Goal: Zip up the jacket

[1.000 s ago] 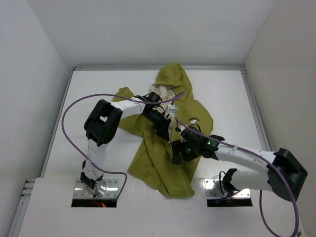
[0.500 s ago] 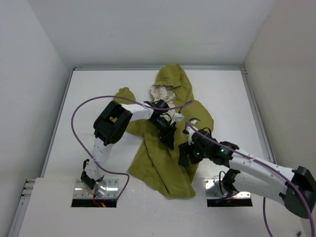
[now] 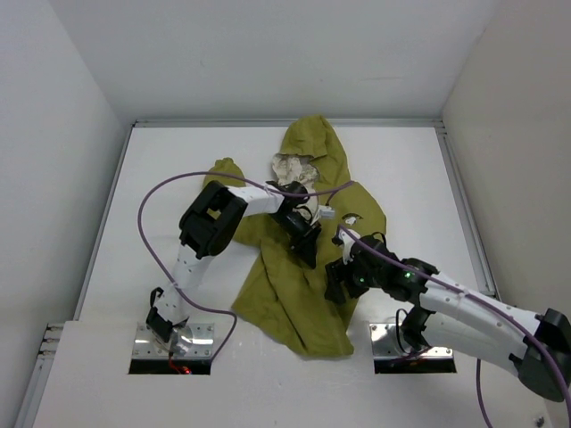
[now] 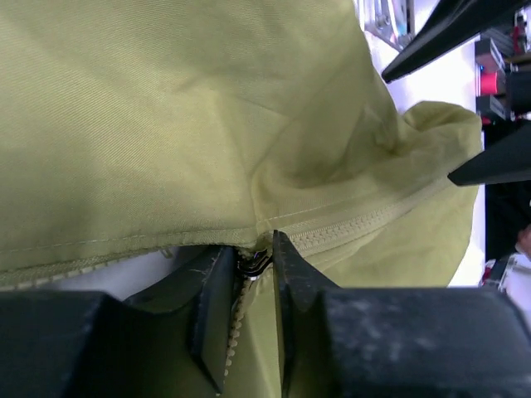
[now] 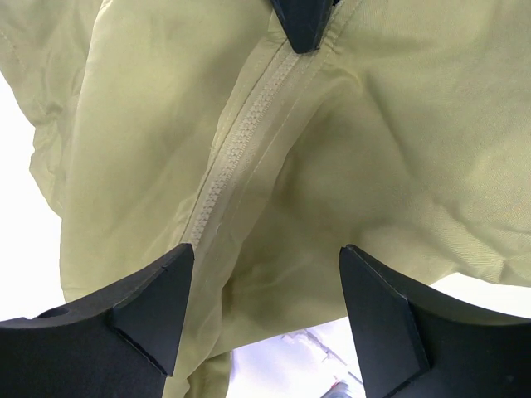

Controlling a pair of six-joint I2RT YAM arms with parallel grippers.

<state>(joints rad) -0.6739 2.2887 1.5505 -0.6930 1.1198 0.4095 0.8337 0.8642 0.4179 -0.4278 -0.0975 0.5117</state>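
Jacket (image 3: pixel 285 303) is spread mid-bench (image 3: pixel 178 152), hood away from the arms. Left end effector (image 4: pixel 253 249) is narrow, pinched on the zipper slider (image 4: pixel 253 265). Right end effector (image 5: pixel 265 249) is held wide over the closed zipper teeth (image 5: pixel 241 141), nothing gripped. Fabric below the slider should be clamped taut so the slider can be drawn straight hoodward without lining being snagged.

Robot lab test cell; plain white walls (image 3: pixel 268 53) box in the space beyond and to either side of the left gripper (image 4: pixel 249 249) and right gripper (image 5: pixel 265 249); white table (image 3: pixel 178 169) lies under the jaws; left arm (image 3: pixel 210 223) and right arm (image 3: pixel 464 308), white and black, bolted to metal plates (image 3: pixel 203 334) behind the jaws; purple cables (image 3: pixel 142 230) loop loose off each arm.
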